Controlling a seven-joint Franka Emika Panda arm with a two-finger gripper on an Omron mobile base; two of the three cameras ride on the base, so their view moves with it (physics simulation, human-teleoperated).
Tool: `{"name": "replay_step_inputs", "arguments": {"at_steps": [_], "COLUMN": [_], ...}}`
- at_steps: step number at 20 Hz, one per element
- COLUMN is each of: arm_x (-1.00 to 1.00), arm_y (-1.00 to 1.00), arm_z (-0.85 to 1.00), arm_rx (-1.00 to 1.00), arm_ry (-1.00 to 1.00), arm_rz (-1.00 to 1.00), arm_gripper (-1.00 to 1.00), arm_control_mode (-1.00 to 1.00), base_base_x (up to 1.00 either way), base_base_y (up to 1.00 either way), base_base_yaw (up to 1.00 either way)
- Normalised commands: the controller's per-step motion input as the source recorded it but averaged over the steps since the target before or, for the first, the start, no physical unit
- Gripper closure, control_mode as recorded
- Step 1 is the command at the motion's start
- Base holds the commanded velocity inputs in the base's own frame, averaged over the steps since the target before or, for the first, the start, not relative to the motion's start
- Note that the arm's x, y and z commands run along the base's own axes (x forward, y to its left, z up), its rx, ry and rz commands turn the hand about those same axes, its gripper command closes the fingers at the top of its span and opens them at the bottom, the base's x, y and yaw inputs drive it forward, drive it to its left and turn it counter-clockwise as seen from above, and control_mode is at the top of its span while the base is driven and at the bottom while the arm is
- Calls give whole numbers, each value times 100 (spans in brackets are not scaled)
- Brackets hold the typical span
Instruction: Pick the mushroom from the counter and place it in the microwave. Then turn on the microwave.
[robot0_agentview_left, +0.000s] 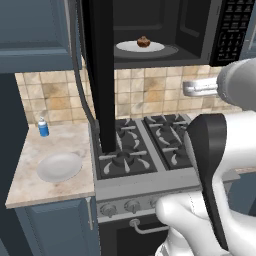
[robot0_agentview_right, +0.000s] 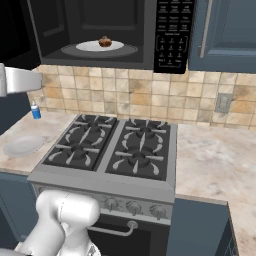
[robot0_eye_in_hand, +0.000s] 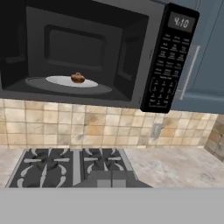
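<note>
The microwave (robot0_agentview_left: 200, 30) hangs open above the stove, its black door (robot0_agentview_left: 102, 75) swung out toward me. Inside, the small brown mushroom (robot0_agentview_left: 143, 42) (robot0_agentview_right: 105, 41) (robot0_eye_in_hand: 78, 78) rests on a white plate (robot0_eye_in_hand: 61, 81) on the turntable. The keypad (robot0_eye_in_hand: 168, 61) at the right shows 4:10. My gripper (robot0_eye_in_hand: 112, 183) is back from the opening, below it and over the stove, with its tips together and nothing between them. In the base views its end (robot0_agentview_left: 186, 89) (robot0_agentview_right: 39, 80) points at the tiled wall. The marbled counter (robot0_agentview_left: 50, 145) lies left of the stove.
A black gas stove (robot0_agentview_right: 115, 145) sits under the microwave. On the left counter are an empty white plate (robot0_agentview_left: 59, 166) and a small blue bottle (robot0_agentview_left: 43, 127). More counter (robot0_agentview_right: 215, 155) stretches right of the stove. Blue wall cabinets (robot0_agentview_right: 225, 30) flank the microwave.
</note>
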Motion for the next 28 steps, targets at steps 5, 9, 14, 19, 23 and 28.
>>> {"name": "replay_step_inputs", "arguments": {"at_steps": [5, 9, 14, 19, 23, 28], "arm_x": [-35, -36, -38, -34, -31, -27], "arm_y": [0, 0, 0, 1, 1, 6], "arm_z": [0, 0, 0, 0, 0, 0], "arm_rx": [0, 0, 0, 0, 0, 0], "arm_ry": [-4, -3, -4, -5, -6, -8], "arm_rz": [0, 0, 0, 0, 0, 0], "arm_gripper": [100, 100, 100, 100, 100, 100], "arm_control_mode": [-100, -100, -100, -100, -100, -100], "base_base_x": [0, 0, 0, 0, 0, 0], "base_base_y": [0, 0, 0, 0, 0, 0], "base_base_yaw": [0, 0, 0, 0, 0, 0]}}
